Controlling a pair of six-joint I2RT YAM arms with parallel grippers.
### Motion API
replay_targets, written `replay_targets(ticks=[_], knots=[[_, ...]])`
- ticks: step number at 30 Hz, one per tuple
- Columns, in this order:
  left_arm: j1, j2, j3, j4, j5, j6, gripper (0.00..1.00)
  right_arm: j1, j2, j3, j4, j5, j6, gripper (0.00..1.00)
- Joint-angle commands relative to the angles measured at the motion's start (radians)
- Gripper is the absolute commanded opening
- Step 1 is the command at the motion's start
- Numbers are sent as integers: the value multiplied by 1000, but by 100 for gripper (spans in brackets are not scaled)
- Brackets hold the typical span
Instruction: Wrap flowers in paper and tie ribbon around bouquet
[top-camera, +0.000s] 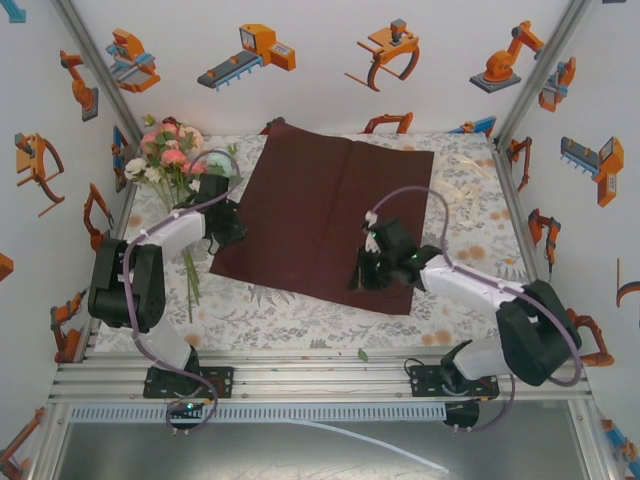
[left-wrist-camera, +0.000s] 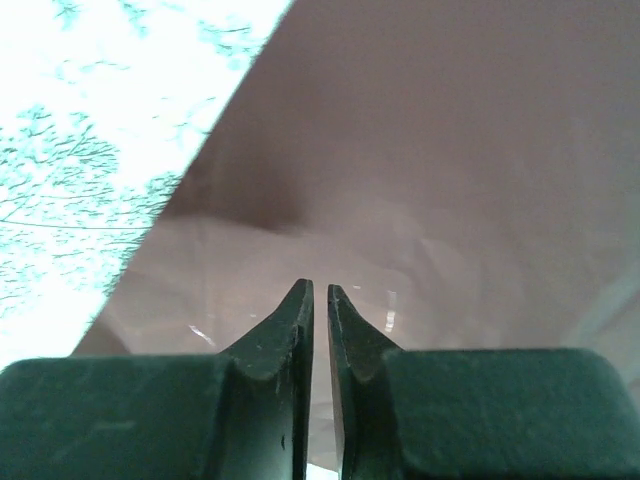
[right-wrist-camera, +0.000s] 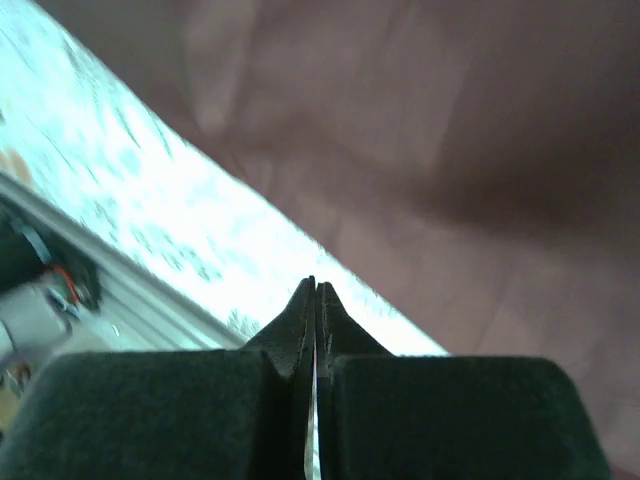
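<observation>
Overhead view with both wrist views. The paper (top-camera: 320, 200), a dark crimson sheet with a centre crease, lies flat and skewed on the floral tablecloth (top-camera: 300, 322) in the middle of the table. The flowers (top-camera: 166, 150), pink, white and pale green, lie at the far left corner just beside the sheet's left edge, stems (top-camera: 190, 275) running toward the near side and passing under the left arm. The left gripper (top-camera: 228, 236) sits at the paper's left edge; in its wrist view the left gripper (left-wrist-camera: 320, 290) has jaws almost together, a thin slit between them, tips over the paper (left-wrist-camera: 450, 150) beside the tablecloth (left-wrist-camera: 80, 120). The right gripper (top-camera: 366, 277) sits low at the paper's near edge; in its wrist view the right gripper (right-wrist-camera: 315, 286) has jaws pressed together where paper (right-wrist-camera: 450, 120) meets tablecloth (right-wrist-camera: 150, 200). Neither pinches the sheet. A small green leaf (top-camera: 362, 354) lies on the near rail (top-camera: 300, 375).
</observation>
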Motion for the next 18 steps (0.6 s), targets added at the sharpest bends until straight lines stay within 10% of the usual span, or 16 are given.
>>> replay_targets(ticks=[1,9,18], knots=[[-69,-65,-13,50,79,-2,19,-163,-22,99,17,189,-115,0],[-211,9,-65,-7,47,-127,0,-449,320,265,126,287,-266,0],[-164,89,-28,-111,-44,-62,0,-468,383,159,105,273,-157,0]])
